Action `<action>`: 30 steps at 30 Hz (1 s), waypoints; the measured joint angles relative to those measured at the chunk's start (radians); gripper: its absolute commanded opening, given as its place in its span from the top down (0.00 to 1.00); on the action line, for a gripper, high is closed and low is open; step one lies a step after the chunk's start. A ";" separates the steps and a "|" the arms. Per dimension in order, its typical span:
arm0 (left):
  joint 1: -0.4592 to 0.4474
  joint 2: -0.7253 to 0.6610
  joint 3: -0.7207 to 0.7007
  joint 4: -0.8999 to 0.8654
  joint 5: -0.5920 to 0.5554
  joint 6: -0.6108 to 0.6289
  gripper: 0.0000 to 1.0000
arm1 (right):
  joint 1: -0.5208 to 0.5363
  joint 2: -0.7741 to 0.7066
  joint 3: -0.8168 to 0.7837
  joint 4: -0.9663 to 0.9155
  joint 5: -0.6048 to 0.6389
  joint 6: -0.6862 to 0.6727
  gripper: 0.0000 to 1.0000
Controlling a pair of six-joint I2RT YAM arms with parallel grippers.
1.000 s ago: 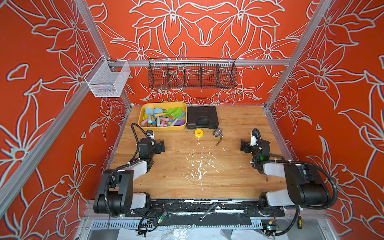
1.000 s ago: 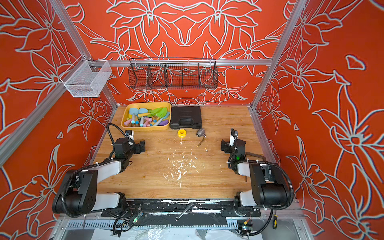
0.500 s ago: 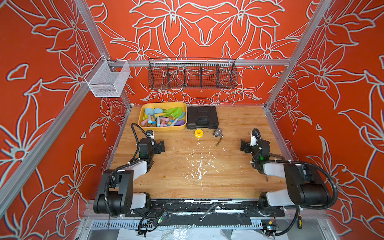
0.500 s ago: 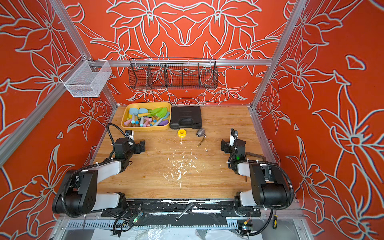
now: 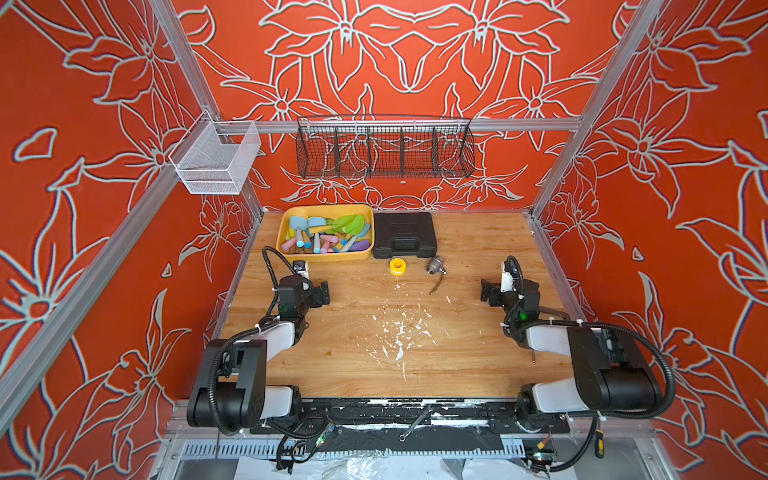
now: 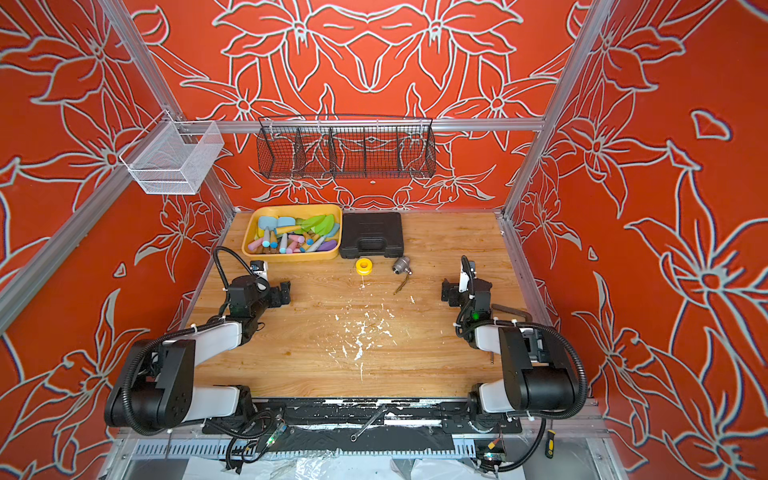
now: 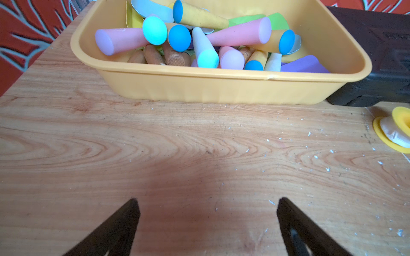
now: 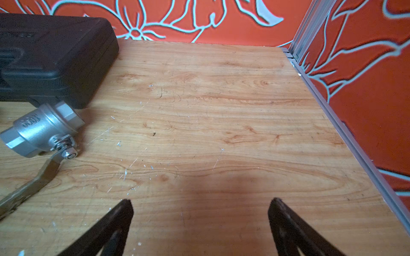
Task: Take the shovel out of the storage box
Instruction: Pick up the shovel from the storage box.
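The yellow storage box (image 5: 328, 257) (image 6: 291, 257) stands at the table's back left. It holds several pastel toy shovels in a heap, among them a green-bladed shovel (image 5: 351, 222) (image 6: 321, 222) and a blue-bladed one (image 5: 297, 221). Their round-ended handles (image 7: 239, 33) point toward my left wrist camera over the box wall (image 7: 210, 88). My left gripper (image 5: 322, 292) (image 6: 285, 293) (image 7: 206, 201) is open and empty, low over bare wood just in front of the box. My right gripper (image 5: 487, 291) (image 6: 446, 291) (image 8: 200, 202) is open and empty at the right side.
A black tool case (image 5: 403, 235) (image 8: 48, 55) sits right of the box. In front of it lie a yellow tape roll (image 5: 397, 266) (image 7: 397, 130) and a metal ball valve (image 5: 435, 264) (image 8: 42, 128). Wire baskets (image 5: 384, 151) hang on the back rail.
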 measured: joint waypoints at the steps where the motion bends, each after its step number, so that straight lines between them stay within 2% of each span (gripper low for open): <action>1: 0.000 0.000 0.000 0.000 0.000 0.000 0.03 | 0.000 0.000 0.000 0.000 0.000 0.000 0.03; 4: 0.000 -0.004 0.008 -0.025 0.009 0.004 0.03 | 0.000 0.000 0.000 0.000 0.000 0.000 0.03; 7: -0.002 -0.032 0.056 -0.129 0.037 0.020 0.03 | 0.000 -0.017 0.000 -0.017 -0.006 -0.002 0.02; 10: -0.014 -0.130 0.109 -0.234 0.071 0.023 0.03 | 0.000 -0.130 0.049 -0.204 -0.016 0.003 0.03; 13: -0.047 -0.282 0.146 -0.333 0.095 0.002 0.03 | 0.001 -0.304 0.113 -0.342 -0.015 0.035 0.03; 17: -0.094 -0.459 0.239 -0.521 0.115 -0.099 0.03 | 0.005 -0.538 0.229 -0.589 0.013 0.113 0.03; 20: -0.098 -0.492 0.374 -0.685 0.107 -0.192 0.03 | 0.004 -0.603 0.380 -0.809 0.014 0.158 0.02; 22: -0.099 -0.467 0.486 -0.808 0.101 -0.235 0.03 | 0.004 -0.606 0.489 -0.949 -0.004 0.182 0.03; 25: -0.100 -0.341 0.715 -1.007 0.098 -0.277 0.03 | 0.004 -0.585 0.607 -1.107 -0.064 0.218 0.03; 30: -0.100 -0.019 1.102 -1.287 0.103 -0.319 0.00 | 0.007 -0.487 0.718 -1.292 -0.180 0.290 0.04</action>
